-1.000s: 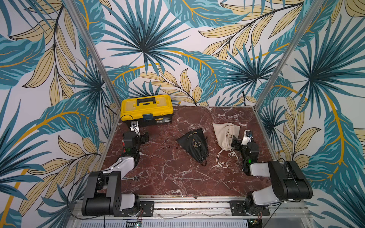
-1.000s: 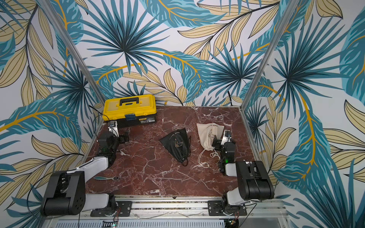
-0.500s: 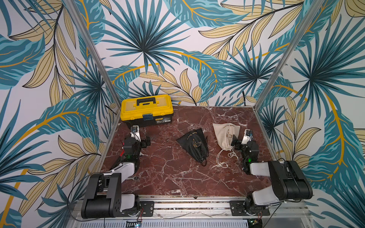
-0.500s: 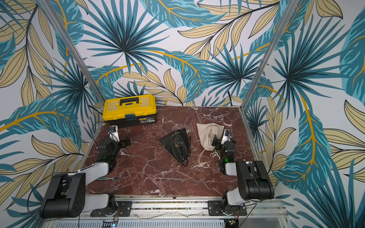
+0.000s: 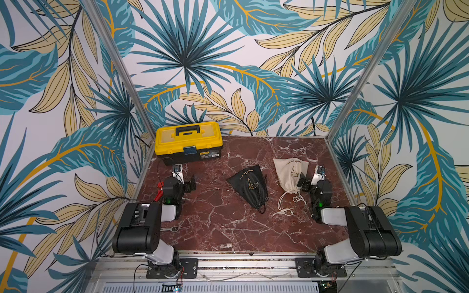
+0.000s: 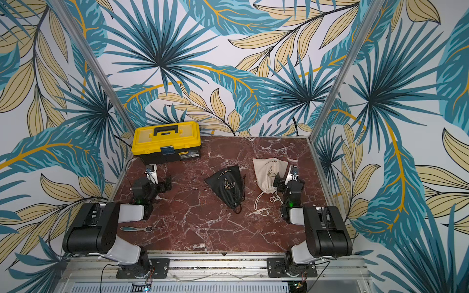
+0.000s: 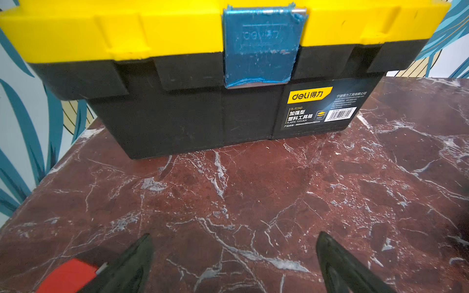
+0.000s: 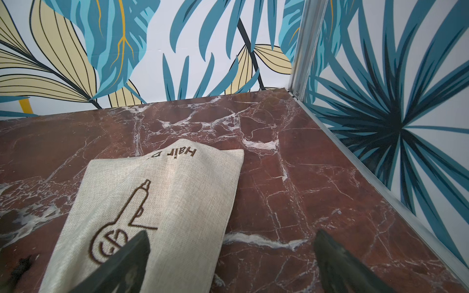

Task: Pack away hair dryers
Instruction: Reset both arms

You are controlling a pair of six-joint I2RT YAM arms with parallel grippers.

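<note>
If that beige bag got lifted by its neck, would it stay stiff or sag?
Probably sags: the beige pouch is woven cloth, creased and folded at one corner. It likely won't roll, as it lies slumped on the marble table. Its loose white drawstring would probably trail and might snag.

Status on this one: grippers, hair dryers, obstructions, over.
Left gripper open, empty, facing closed yellow-lidded black toolbox. Right gripper open, empty, at beige cloth drawstring pouch. Hair dryers not visible. Nothing blocking.
</note>
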